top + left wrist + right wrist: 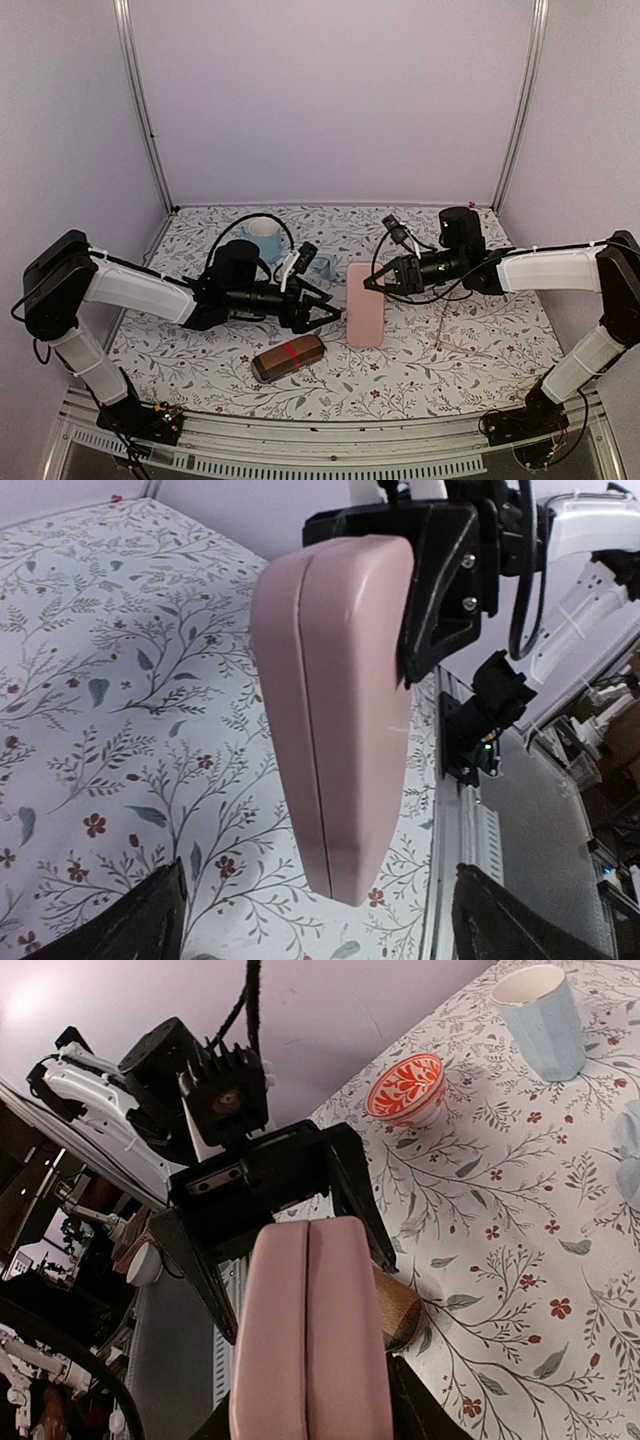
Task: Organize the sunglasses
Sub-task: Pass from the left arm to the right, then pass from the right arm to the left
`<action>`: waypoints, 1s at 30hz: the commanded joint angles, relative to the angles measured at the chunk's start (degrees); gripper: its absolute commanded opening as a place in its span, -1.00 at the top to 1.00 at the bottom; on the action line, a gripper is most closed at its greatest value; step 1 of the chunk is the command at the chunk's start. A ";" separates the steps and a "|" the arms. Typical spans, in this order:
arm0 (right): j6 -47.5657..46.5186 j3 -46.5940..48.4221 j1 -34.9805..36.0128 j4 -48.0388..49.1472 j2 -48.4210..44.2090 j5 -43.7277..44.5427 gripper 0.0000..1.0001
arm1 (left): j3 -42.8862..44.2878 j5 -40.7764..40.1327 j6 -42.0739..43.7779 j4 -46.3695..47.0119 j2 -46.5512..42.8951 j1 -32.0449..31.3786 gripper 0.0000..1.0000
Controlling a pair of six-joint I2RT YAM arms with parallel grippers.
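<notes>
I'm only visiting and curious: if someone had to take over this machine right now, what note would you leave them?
Right gripper: shut on one end of the closed pink case.
Left gripper: open, just short of the case's other end.
Sunglasses: one thin-framed pair lies on the table beside the right arm. The other pair is not in view.
Done: no pair can be seen put away.
Left: probably open the case and stow the glasses.
</notes>
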 commanded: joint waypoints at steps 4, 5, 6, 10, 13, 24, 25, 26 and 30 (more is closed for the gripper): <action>0.70 1.78 -0.07 5.52 -3.27 -8.99 0.26 | 2.26 12.73 -5.59 10.16 5.77 -0.60 -0.69; 1.26 1.67 -0.07 6.24 -3.29 -8.82 0.27 | 2.50 12.66 -5.96 10.88 6.31 -0.75 -0.67; 2.32 1.52 -0.01 7.17 -3.23 -8.88 0.28 | 2.70 12.52 -6.26 11.64 6.76 -1.00 -0.65; 6.65 0.29 -0.07 13.15 -2.77 -9.80 0.29 | 4.52 10.73 -6.36 12.60 8.57 -1.78 -0.53; 10.02 -0.51 0.01 16.60 -2.47 -9.18 0.31 | 5.45 10.21 -7.11 14.68 9.83 -2.62 -0.46; 14.57 -1.97 0.00 22.47 -1.28 -6.82 0.31 | 4.72 11.63 -11.68 24.37 12.13 -3.79 -0.12; 15.03 -2.05 -0.02 22.98 -1.12 -6.75 0.31 | 4.65 11.54 -11.84 24.44 12.15 -3.81 -0.05; 15.36 -2.10 -0.03 23.29 -0.98 -6.59 0.31 | 4.61 11.37 -11.89 24.52 12.19 -3.87 0.04; 16.32 -2.22 0.01 24.10 -0.41 -5.72 0.28 | 4.75 11.30 -11.94 24.86 12.00 -3.87 0.34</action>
